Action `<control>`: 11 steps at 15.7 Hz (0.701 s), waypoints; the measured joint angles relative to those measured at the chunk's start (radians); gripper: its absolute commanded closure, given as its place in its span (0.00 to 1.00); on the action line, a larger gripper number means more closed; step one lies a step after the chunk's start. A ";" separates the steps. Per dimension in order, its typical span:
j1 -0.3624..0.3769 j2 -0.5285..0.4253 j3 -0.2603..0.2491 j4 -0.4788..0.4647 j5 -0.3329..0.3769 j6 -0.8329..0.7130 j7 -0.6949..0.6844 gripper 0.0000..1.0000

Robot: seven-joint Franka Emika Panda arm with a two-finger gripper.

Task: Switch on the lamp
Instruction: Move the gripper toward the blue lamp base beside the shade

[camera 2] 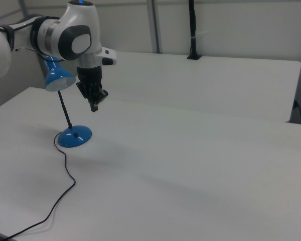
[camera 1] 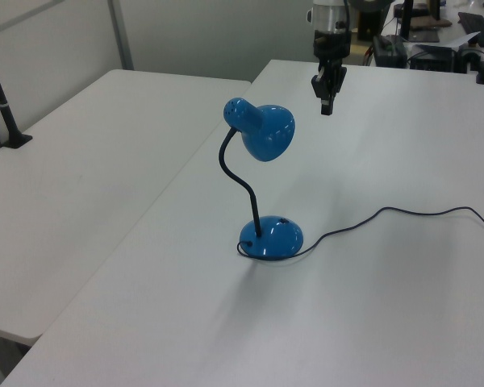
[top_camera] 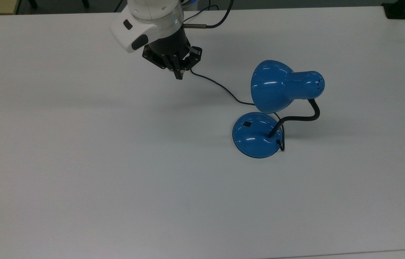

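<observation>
Gripper [top_camera: 178, 76] hangs in the air over the white table [top_camera: 80, 162], fingers pressed together with nothing between them, tips pointing down. In the top view it sits up and to the left of the lamp [top_camera: 276, 104], well apart from it. In the left view the gripper [camera 1: 326, 109] is beyond the lamp [camera 1: 262, 189] and to its right; in the right view the gripper [camera 2: 94, 106] is just right of the shade and above the base, not touching either.

Lamp stands upright on the table, right of centre in the top view. Domed base [top_camera: 257, 134] flat on the surface, small black switch [top_camera: 247, 124] on its upper-left part in the top view. Black bendy neck [top_camera: 301, 118] rises from the base and curves up to the shade [top_camera: 274, 86]. Shade's long axis runs left-right in the top view, wide mouth toward the top view's left and tilted down, narrow cap end toward the right.

Thin dark cord [top_camera: 220, 88] leaves the base and trails across the table, passing under the gripper in the top view. No readable writing or brand marks.
</observation>
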 measured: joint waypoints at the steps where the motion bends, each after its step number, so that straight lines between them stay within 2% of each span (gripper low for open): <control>1: 0.007 0.003 0.001 0.000 0.013 0.003 0.012 1.00; 5: 0.057 0.035 0.003 -0.010 0.051 0.082 0.074 1.00; 11: 0.142 0.116 0.004 -0.013 0.058 0.196 0.124 1.00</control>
